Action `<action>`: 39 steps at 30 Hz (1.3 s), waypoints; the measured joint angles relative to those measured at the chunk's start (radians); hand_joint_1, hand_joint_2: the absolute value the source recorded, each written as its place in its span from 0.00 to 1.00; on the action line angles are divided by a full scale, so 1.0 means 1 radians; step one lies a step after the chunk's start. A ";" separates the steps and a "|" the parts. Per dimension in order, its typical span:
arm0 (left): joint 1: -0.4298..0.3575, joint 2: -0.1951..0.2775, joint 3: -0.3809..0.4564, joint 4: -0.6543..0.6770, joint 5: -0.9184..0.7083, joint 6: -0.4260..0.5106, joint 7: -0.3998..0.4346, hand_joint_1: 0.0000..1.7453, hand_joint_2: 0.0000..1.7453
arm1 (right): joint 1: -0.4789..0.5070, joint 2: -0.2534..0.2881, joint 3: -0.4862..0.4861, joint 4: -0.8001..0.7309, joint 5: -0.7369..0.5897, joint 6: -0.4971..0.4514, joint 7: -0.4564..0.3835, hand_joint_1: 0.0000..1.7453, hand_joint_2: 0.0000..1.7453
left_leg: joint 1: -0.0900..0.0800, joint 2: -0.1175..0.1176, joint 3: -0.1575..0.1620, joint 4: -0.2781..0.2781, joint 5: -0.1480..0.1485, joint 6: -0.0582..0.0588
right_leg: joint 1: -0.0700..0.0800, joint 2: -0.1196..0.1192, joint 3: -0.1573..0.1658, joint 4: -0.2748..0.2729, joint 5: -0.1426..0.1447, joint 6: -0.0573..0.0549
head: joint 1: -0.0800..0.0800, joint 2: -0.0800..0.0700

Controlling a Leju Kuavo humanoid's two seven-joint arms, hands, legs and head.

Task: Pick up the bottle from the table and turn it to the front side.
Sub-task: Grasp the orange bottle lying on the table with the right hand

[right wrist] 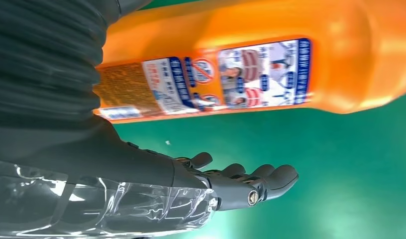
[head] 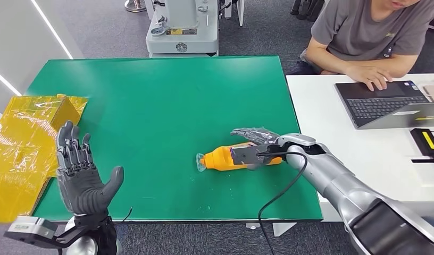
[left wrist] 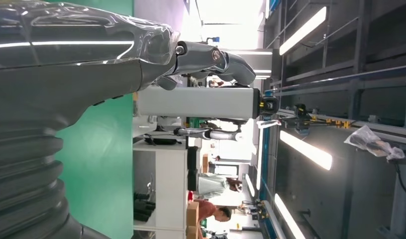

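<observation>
An orange bottle [head: 220, 158] with a clear cap lies on its side on the green table [head: 151, 106], cap pointing left. My right hand [head: 255, 146] reaches over its rear half, fingers spread on the far side. In the right wrist view the bottle's printed label [right wrist: 241, 74] faces the camera, and a strip of green table separates it from my extended fingers [right wrist: 251, 181], so my right hand [right wrist: 141, 174] grips nothing. My left hand [head: 82, 175] is raised at the table's near left corner, fingers up and apart, holding nothing; the left wrist view shows its grey cover [left wrist: 66, 74].
A cardboard box covered in yellow tape [head: 23, 143] lies at the table's left edge. To the right stands a white table [head: 337, 122] with a laptop [head: 385, 103]; a person [head: 364, 37] sits there typing. A grey machine base [head: 182, 32] stands beyond the far edge.
</observation>
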 joint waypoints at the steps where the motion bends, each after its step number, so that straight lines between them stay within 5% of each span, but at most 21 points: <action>1: -0.001 0.000 0.000 0.000 0.000 0.002 0.000 0.00 1.00 | -0.006 0.011 0.000 0.015 -0.001 0.005 0.000 0.00 1.00 | 0.000 0.000 0.000 0.000 0.000 0.000 | 0.000 0.000 0.000 0.000 0.000 0.000 | 0.000 0.000; 8: -0.003 -0.002 0.001 0.000 0.002 0.004 0.006 0.00 1.00 | -0.031 0.062 0.005 0.097 0.002 0.042 0.019 0.00 1.00 | 0.000 0.000 0.000 0.000 0.000 0.000 | 0.000 0.000 0.000 0.000 0.000 0.000 | 0.000 0.000; 21: -0.003 -0.005 0.010 0.000 0.002 0.003 0.015 0.00 1.00 | -0.051 0.074 0.018 0.155 0.002 0.101 0.034 0.00 1.00 | 0.000 0.000 0.000 0.000 0.000 0.000 | 0.000 0.000 0.000 0.000 0.000 0.000 | 0.000 0.000; 39: 0.045 -0.005 0.017 0.000 -0.007 0.019 0.019 0.00 1.00 | -0.048 -0.029 0.065 0.161 0.064 0.107 0.109 0.00 1.00 | 0.000 -0.001 0.000 0.001 0.000 0.000 | 0.000 -0.001 0.000 -0.001 0.000 0.000 | 0.000 0.000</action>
